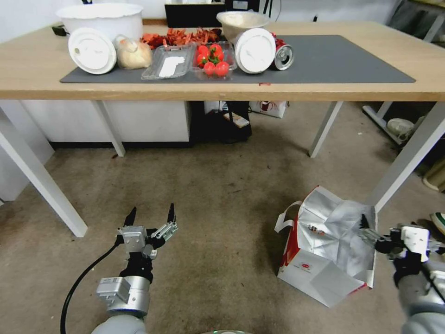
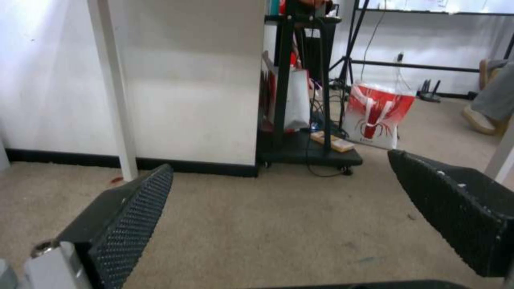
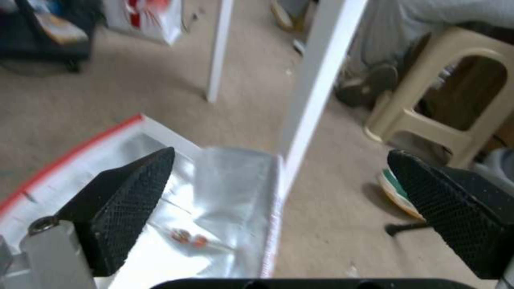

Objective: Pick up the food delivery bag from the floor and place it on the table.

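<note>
On the floor [image 1: 208, 195] at four o'clock stands the food delivery bag [image 1: 324, 260], unlifted; right gripper [image 3: 278, 180] straddles its rim, jaws spread. Left gripper [image 1: 150, 218] hovers open at seven. Table [image 1: 324, 90] placement remains.

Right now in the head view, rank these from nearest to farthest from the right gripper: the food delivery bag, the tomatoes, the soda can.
1. Food delivery bag: on the floor, right gripper at its open rim.
2. Soda can: on the table, mid-mat.
3. Tomatoes: on the table, left of the can.
</note>
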Robot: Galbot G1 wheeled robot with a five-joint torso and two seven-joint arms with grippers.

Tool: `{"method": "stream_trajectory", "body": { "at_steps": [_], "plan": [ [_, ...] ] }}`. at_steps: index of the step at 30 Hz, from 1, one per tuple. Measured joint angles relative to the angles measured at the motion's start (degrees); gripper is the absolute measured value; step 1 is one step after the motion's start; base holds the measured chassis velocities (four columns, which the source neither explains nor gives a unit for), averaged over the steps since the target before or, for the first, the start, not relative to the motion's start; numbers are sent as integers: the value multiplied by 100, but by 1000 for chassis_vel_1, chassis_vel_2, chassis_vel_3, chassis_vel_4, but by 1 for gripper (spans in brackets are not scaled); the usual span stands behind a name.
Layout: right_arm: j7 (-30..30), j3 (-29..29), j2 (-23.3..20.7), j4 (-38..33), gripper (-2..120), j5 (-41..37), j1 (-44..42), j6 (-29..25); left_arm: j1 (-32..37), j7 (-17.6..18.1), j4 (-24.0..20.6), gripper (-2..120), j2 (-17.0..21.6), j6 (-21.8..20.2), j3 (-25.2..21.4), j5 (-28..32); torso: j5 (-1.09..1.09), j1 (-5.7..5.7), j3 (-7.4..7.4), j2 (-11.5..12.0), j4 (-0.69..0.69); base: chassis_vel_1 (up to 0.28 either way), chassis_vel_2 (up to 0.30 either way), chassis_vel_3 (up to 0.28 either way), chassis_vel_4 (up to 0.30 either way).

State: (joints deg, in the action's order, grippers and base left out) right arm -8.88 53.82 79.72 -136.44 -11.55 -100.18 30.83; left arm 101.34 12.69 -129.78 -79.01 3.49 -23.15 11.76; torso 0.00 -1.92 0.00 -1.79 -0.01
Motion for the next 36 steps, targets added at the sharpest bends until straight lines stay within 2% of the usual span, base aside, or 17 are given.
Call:
{"method": "stream_trajectory", "body": {
  "at_steps": [6, 9, 15, 23, 36],
  "plan": [
    [-151, 48, -276, 391, 100, -93, 163, 298, -12, 2, 38, 100, 2, 11, -1, 1, 1, -1, 0, -2, 0, 0, 0, 0, 0],
    [-236, -37, -405, 970, 100, -76, 325, 343, -34, 4, 79, 100, -12, 12, 1, 0, 1, -1, 0, -4, 0, 0, 0, 0, 0],
    [-265, -262, -390, 1414, 100, 23, 470, 379, -78, 6, 141, 100, -35, 11, 6, -2, 0, -1, 0, -7, 0, 0, 0, 0, 0],
    [-201, -580, -231, 1734, 100, 407, 489, 43, -112, 14, 190, 100, -66, 10, 7, -1, 0, -1, 0, -8, 0, 0, 0, 0, 0],
    [-112, -746, -127, 1795, 100, 749, 318, -82, -77, 26, 145, 100, -74, 59, 13, -5, -1, -2, 0, -11, 0, 0, 0, 0, 0]
  ]
}}
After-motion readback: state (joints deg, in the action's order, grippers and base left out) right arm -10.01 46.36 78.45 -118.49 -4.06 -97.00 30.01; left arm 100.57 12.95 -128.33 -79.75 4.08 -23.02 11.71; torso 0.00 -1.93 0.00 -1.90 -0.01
